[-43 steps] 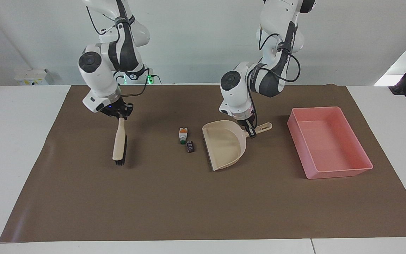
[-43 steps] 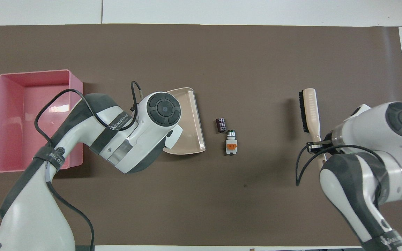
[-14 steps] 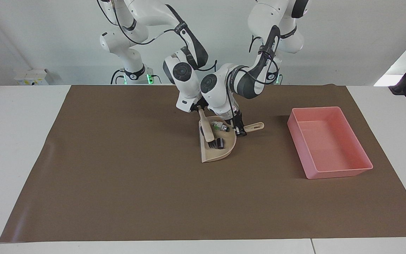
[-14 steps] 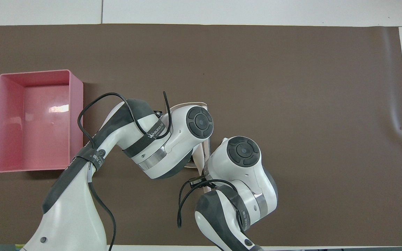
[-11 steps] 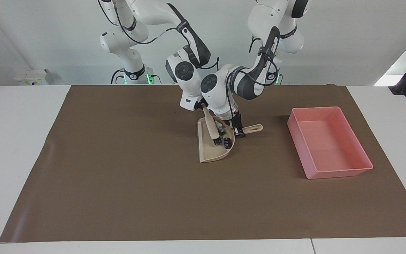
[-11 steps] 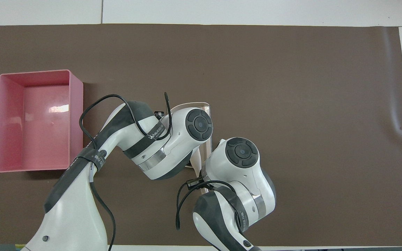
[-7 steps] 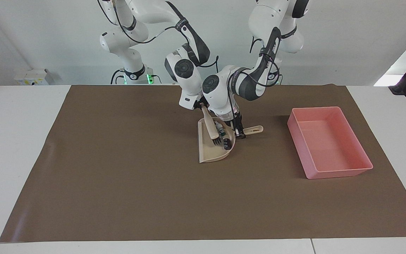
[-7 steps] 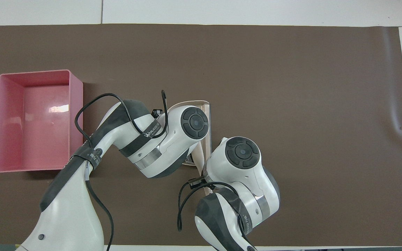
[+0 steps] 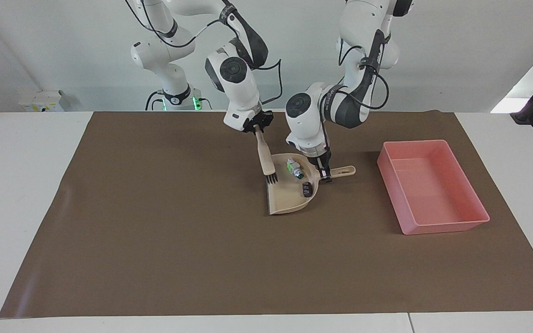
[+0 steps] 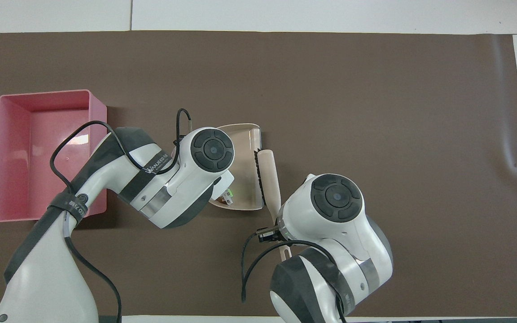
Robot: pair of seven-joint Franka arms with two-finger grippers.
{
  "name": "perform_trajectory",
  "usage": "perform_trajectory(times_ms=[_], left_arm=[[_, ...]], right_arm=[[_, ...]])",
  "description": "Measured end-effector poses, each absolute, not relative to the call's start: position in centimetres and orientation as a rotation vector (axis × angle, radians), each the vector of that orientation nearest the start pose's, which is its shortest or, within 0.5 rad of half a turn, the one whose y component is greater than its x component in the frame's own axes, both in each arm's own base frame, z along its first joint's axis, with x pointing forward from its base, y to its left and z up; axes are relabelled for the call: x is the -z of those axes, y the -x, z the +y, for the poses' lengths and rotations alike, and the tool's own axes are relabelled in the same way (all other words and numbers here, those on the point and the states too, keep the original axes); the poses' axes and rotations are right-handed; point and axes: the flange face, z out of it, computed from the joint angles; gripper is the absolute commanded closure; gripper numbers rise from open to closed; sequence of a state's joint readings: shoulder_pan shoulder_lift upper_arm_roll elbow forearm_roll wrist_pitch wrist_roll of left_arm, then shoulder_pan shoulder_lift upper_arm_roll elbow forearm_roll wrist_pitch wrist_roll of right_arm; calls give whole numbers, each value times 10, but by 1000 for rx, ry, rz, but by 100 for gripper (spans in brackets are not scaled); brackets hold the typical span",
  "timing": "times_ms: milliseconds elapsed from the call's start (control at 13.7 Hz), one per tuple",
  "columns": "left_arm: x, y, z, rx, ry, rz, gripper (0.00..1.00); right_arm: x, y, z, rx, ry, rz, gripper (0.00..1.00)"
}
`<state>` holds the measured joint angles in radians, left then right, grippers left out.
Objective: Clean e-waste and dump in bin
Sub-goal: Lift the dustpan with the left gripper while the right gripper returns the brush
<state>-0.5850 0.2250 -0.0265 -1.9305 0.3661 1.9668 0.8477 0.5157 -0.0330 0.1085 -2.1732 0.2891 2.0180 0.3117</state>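
Note:
The beige dustpan [image 9: 289, 199] sits mid-mat. In it lie the e-waste parts: the white one with orange and green bits [image 9: 294, 167] and the black block [image 9: 306, 188]. My left gripper [image 9: 325, 175] is shut on the dustpan's handle [image 9: 344, 171]. My right gripper [image 9: 257, 129] is shut on the handle of the brush [image 9: 265, 159], which hangs bristles-down at the dustpan's open edge. The pink bin [image 9: 442, 226] stands at the left arm's end, with nothing in it. In the overhead view I see the dustpan [image 10: 243, 143], brush [image 10: 269, 179], white part [image 10: 227, 196] and bin [image 10: 9, 215]; the left arm hides the black block.
A brown mat [image 9: 155, 240] covers the table. The two arms stand close together over the dustpan.
The brush has lifted out of the dustpan, back to its open edge. Both parts now lie uncovered in the pan. The dustpan has shifted slightly toward the bin.

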Motion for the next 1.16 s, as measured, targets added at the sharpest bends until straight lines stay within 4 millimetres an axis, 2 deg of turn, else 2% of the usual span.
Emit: perform_trajectory(times_ms=[146, 364, 655, 801, 946, 1165], left_arm=[[-376, -500, -303, -297, 1937, 2084, 100], [-396, -511, -278, -275, 1934, 2094, 100], [-427, -528, -224, -264, 1948, 2086, 100], [-447, -537, -185, -255, 1964, 2071, 100], [-468, -544, -133, -257, 2003, 2033, 100], [-493, -548, -52, -246, 2109, 1946, 100]], right_arm=[[-413, -431, 271, -312, 2998, -175, 100], [-432, -468, 188, -289, 3101, -70, 100], [-423, -491, 69, -377, 3212, -65, 100], [-411, -492, 17, -446, 3261, -79, 100], [-396, -486, -22, -532, 3263, -98, 100], [-370, -470, -64, -643, 3213, -89, 100]])
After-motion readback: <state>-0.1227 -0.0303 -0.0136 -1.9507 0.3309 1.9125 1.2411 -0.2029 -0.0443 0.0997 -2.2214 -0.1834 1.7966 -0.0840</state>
